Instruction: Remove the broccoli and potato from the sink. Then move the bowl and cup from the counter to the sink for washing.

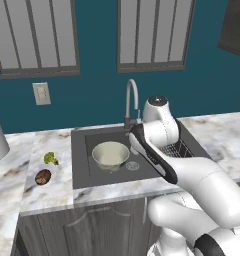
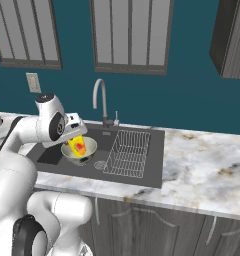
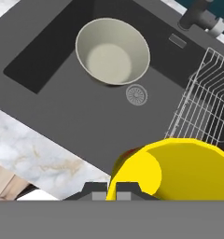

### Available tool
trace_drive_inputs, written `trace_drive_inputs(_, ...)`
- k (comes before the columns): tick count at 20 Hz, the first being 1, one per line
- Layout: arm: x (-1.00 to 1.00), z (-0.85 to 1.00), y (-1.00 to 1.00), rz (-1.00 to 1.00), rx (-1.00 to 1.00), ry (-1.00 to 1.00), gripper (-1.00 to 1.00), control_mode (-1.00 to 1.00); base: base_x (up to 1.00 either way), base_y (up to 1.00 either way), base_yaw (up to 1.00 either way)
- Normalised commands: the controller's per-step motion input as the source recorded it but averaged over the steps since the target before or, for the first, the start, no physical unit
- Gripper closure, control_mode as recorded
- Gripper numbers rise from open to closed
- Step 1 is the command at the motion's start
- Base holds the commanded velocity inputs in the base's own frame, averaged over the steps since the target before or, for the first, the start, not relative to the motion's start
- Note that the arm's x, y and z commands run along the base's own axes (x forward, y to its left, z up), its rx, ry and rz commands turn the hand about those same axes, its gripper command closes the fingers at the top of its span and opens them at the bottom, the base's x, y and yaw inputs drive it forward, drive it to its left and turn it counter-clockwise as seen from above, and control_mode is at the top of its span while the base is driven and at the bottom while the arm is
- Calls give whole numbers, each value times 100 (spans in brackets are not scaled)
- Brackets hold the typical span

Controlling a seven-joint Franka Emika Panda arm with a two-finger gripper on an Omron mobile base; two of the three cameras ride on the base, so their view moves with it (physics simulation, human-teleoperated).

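Cup [image 3: 179, 168] cut off at bottom edge, gripper fingertips still visible.

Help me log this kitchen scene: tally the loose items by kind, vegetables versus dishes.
Vegetables: 2, the broccoli and the potato, both on the counter.
Dishes: 2, the bowl in the sink, and the cup in the gripper.
Total: 4

A wire dish rack [image 2: 128, 152] sat in the right part of the basin, its white grid just beside the round drain [image 3: 136, 94]. A curved chrome faucet [image 1: 131, 102] rose behind it against the teal wall. A pale wall outlet [image 1: 41, 93] hung below the left of two grey-framed windows [image 2: 132, 34]. Dark cabinet doors [image 1: 94, 230] ran beneath the worktop.
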Motion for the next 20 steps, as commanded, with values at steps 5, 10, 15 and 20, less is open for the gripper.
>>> trace_drive_inputs(5, 8, -14, 0, 0, 0, -3, 100, -100, 0, 0, 0)
trace_drive_inputs(10, 7, -13, 0, 0, 0, -4, 100, -100, 0, 0, 0)
trace_drive_inputs(15, 6, -13, 0, 0, 0, -3, 100, -100, 0, 0, 0)
trace_drive_inputs(20, 6, -10, 0, 0, 0, 0, 100, -100, 0, 0, 0)
